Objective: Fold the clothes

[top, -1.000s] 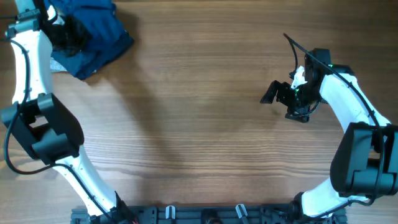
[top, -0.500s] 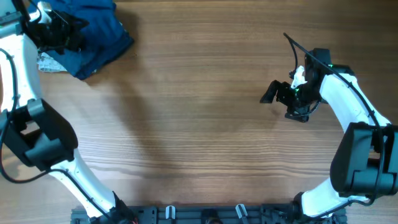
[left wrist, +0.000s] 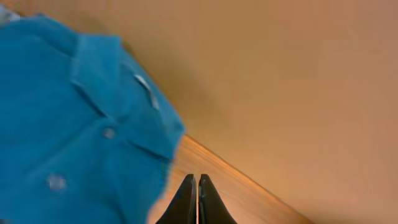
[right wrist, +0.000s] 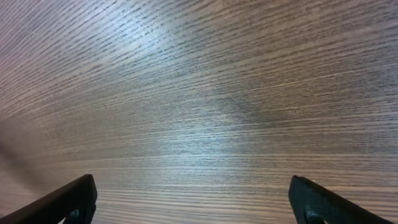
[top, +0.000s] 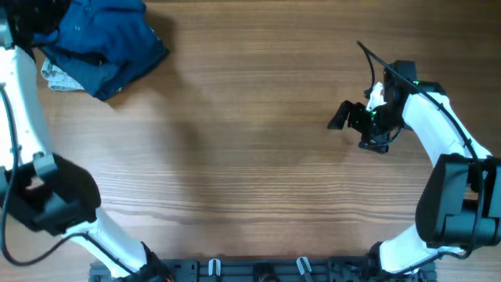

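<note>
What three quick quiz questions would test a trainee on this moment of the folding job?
1. True or false: the right fingers are closed on a sleeve.
2. In the overhead view, where does the clothes heap lie? A) top left corner B) centre C) under the right arm
3. Fill in: in the left wrist view, the left fingers are pressed shut with nothing showing between them, beside a buttoned shirt of ____ colour.

Key: 1 false, they stand wide open over the bare table; 2 A; 3 blue.
</note>
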You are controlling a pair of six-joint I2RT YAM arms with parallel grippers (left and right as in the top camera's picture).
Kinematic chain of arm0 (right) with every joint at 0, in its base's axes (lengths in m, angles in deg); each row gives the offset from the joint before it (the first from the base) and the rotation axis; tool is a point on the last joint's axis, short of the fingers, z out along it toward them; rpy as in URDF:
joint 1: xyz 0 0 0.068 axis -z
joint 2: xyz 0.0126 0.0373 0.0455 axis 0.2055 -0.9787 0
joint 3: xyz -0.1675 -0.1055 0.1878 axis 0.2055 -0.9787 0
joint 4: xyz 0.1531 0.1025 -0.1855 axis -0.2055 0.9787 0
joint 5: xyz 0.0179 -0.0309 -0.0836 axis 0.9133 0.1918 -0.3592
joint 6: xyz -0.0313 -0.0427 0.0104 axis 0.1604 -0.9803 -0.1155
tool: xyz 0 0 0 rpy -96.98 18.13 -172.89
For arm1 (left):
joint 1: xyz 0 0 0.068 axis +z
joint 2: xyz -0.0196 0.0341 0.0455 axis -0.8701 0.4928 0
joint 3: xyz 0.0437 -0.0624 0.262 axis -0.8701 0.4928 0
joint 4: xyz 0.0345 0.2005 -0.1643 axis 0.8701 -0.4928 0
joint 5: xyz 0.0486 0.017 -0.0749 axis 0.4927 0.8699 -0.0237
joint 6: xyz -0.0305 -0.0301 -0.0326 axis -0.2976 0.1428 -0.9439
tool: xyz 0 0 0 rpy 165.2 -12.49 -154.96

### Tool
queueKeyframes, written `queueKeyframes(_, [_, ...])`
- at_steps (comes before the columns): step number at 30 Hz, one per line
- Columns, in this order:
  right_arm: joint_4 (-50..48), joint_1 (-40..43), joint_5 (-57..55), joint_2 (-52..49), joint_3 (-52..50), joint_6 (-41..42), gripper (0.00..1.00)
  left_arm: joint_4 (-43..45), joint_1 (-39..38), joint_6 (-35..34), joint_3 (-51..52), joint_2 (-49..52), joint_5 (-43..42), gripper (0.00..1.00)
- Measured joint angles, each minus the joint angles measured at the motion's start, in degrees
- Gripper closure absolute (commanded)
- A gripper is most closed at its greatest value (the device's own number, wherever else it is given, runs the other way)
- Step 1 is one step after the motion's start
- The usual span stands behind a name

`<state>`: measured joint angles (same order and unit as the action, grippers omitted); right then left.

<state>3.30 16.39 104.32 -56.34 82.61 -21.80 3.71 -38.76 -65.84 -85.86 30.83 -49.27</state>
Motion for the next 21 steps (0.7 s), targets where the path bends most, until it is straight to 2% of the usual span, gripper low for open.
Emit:
queueKeyframes(7, [1.5, 0.0, 0.0, 0.0, 0.0, 0.0, 0.0, 11.3, 0.0, 4.0, 0.0, 11.0, 5.9, 0.96])
queueKeyframes(13, [3.1, 0.0, 0.0, 0.0, 0.0, -2.4, 0.0, 11.3, 1.3, 4.9, 0.0, 18.3, 17.4, 0.96])
queueKeyframes(21, [3.1, 0.0, 0.0, 0.0, 0.0, -2.8, 0.0, 10.4, 6.4, 5.0, 0.0, 17.8, 17.4, 0.94])
